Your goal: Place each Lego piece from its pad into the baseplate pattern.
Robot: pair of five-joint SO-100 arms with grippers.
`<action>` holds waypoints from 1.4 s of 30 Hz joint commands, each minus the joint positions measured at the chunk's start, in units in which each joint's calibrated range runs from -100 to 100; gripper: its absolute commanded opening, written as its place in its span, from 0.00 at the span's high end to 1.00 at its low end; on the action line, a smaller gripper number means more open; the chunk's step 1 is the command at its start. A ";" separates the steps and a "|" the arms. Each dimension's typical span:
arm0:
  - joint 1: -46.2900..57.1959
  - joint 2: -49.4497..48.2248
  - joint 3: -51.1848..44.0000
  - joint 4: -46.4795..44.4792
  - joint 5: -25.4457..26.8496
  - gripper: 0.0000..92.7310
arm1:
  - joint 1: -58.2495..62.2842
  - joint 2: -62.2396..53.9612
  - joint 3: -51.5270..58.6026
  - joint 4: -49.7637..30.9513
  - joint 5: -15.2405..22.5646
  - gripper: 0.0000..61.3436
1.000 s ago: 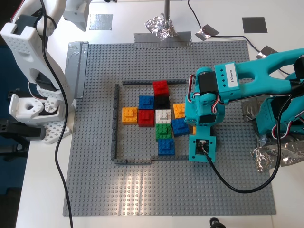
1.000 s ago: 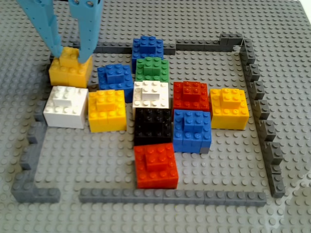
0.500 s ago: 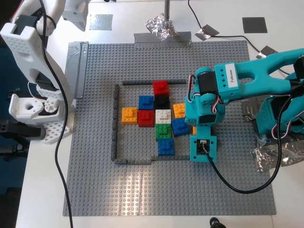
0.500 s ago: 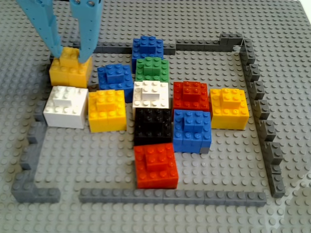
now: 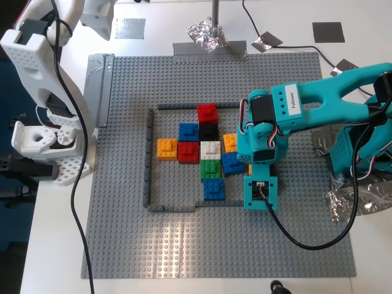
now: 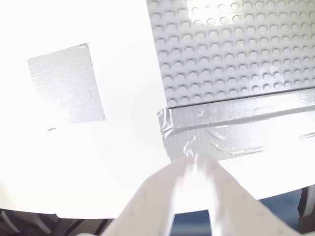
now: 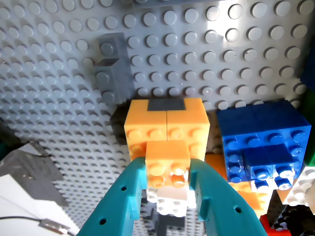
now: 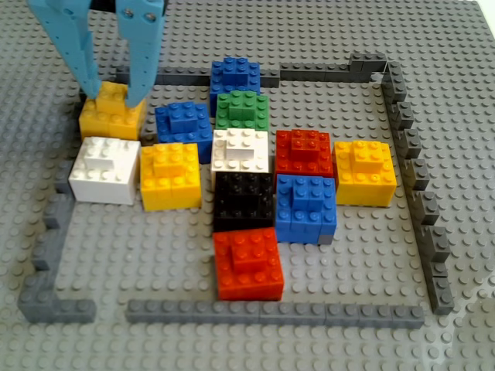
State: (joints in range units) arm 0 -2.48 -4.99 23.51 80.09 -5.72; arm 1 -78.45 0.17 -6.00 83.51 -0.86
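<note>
Two teal fingers (image 7: 123, 206) of my second gripper (image 7: 168, 184) pinching small orange brick (image 7: 167, 160); my first gripper (image 6: 194, 169) fingers nearly together.

You see a grey studded baseplate (image 5: 122, 233) with a dark grey frame (image 5: 147, 153); inside the frame, red (image 8: 247, 263), black (image 8: 244, 199), white (image 8: 103, 168), green (image 8: 242, 108) and blue bricks (image 8: 305, 207); teal gripper (image 7: 170, 189) around orange brick (image 7: 167, 157).
</note>
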 commanded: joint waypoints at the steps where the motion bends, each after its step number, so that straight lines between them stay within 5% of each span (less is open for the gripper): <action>1: 0.34 -0.25 -2.25 -0.02 0.08 1.00 | -0.51 -2.32 -3.89 0.54 -0.10 1.00; 29: 1.28 -1.11 -1.98 0.55 0.03 0.95 | -1.09 -4.12 -2.09 1.03 -0.49 1.00; 34: 1.28 -1.19 -1.98 0.55 0.03 0.83 | -1.16 -4.38 -1.63 1.03 -0.54 1.00; 42: 1.28 -1.62 -2.34 0.63 0.08 0.81 | -1.09 -4.81 -1.63 1.52 -0.34 1.00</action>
State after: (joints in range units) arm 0 -0.92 -4.90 23.51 80.26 -5.88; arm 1 -79.18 0.17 -6.00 84.39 -0.86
